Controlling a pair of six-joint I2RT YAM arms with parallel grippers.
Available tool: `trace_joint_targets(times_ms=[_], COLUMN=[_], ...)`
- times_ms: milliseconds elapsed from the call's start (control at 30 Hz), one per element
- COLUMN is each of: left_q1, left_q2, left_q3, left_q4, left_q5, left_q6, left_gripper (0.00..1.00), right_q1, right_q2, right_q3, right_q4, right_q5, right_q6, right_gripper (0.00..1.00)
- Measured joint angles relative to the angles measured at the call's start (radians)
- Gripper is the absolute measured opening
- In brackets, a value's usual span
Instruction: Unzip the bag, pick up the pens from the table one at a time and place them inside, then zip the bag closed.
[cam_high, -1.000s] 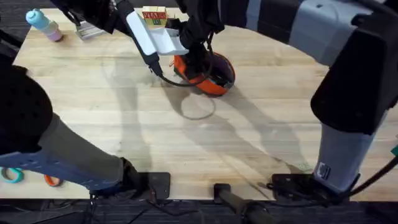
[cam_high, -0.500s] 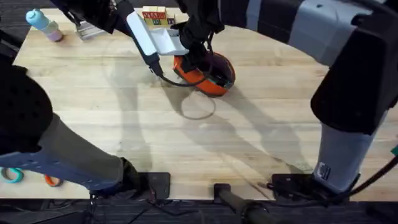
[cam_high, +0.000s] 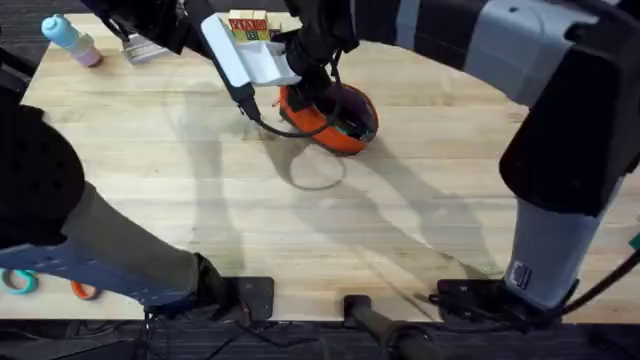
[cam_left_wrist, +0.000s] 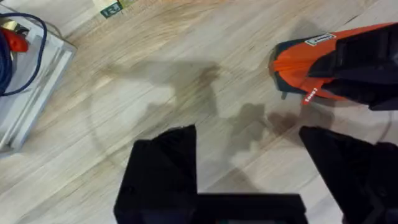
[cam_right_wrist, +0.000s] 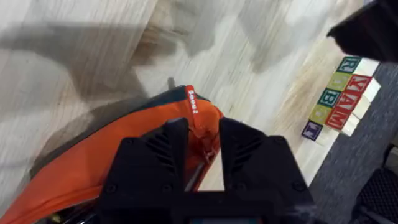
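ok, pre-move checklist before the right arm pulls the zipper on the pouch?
1. Right claw over the zipper end of the orange pouch: ok.
2. Right claw closed on the pull tab: cannot tell; the fingers stand narrowly apart over the zipper line.
3. Left claw open, beside the pouch and not holding it: ok, but the pouch is unbraced.
4. Pens located: cannot tell.
5. Letter blocks clear of the pouch: ok.
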Motion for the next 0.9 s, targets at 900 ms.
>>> trace_joint_targets(times_ms=[900], left_q1=[0.0], left_q2=[0.0], left_q3=[0.0], left_q4=[0.0], left_q5=[0.0], left_q6=[0.0], left_gripper=[0.994], right_q1=[0.001], right_q2=[0.024], right_q3=[0.0], right_q4=[0.024], right_q5=[0.09], right_q6=[0.0], right_gripper=[0.031])
